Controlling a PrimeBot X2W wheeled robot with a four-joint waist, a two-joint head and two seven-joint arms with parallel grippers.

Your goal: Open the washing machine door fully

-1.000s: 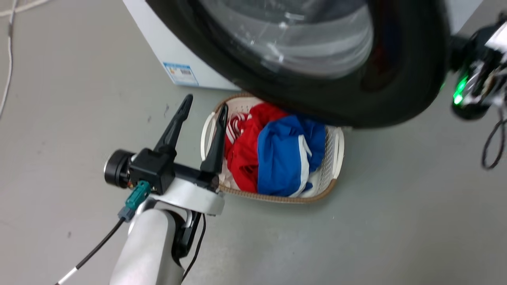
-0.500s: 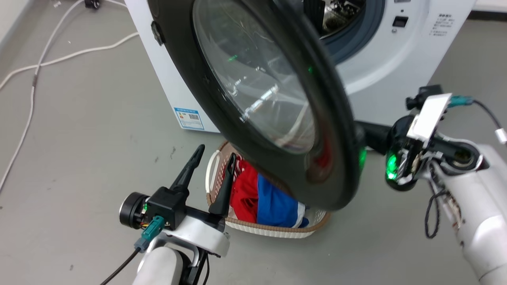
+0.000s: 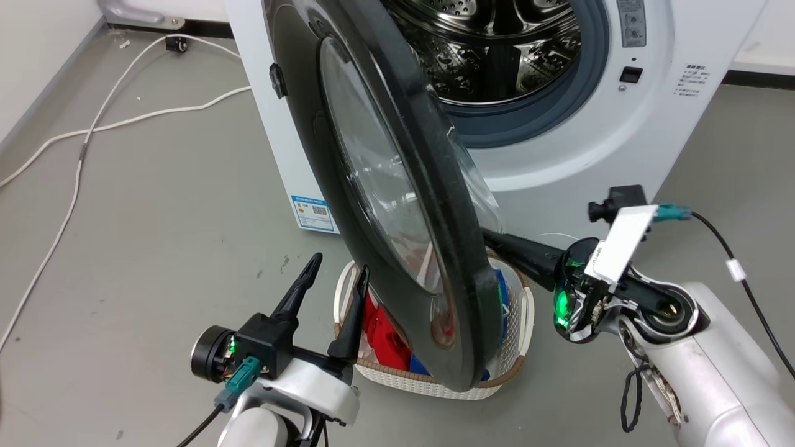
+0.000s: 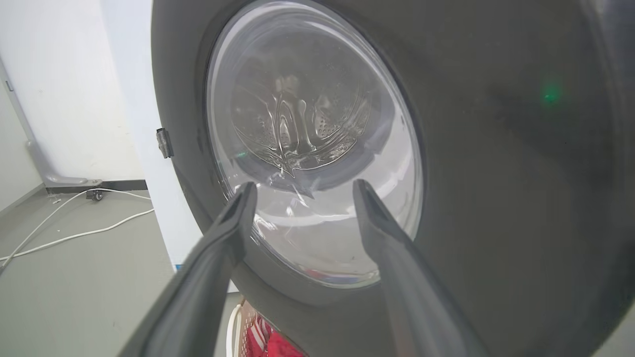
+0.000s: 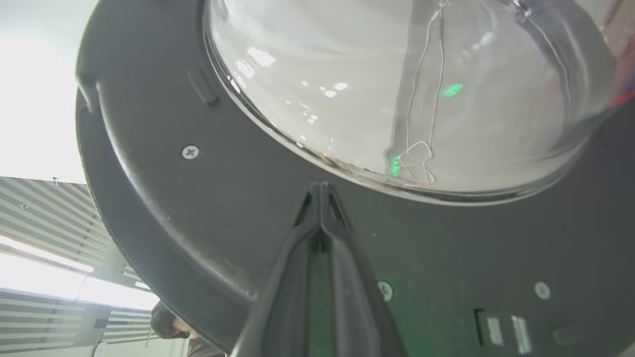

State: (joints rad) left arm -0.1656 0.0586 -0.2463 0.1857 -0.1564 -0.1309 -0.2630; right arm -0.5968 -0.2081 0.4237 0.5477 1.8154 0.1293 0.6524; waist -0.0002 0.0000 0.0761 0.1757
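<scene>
Door: the washing machine door (image 3: 385, 192) stands about half open, hinged on the left side of the washing machine (image 3: 590, 155). It is nearly edge-on to the head camera, and its lower rim hangs over the basket (image 3: 435, 388).
Right gripper: the right gripper (image 5: 321, 188) is clenched on nothing, fingers pressed together. Its tip is against the door's inner black ring, just below the bulging glass.
Left gripper: the left gripper (image 3: 340, 264) is released and empty, fingers spread. It sits near the door's outer face, beside the basket; whether it touches the door I cannot tell.
Step in hand: probably pushing the door wider from its inner side.
Risk, slipping: the ring is smooth and the contact is one narrow tip. It could skid onto the glass or off the rim, and the door would stall short of fully open.
Risk, collision: the left gripper looks to be in the door's outward path, so the door may strike it.
Risk, basket: the gap under the door is unclear, and the clothes (image 3: 385, 335) might snag.
</scene>
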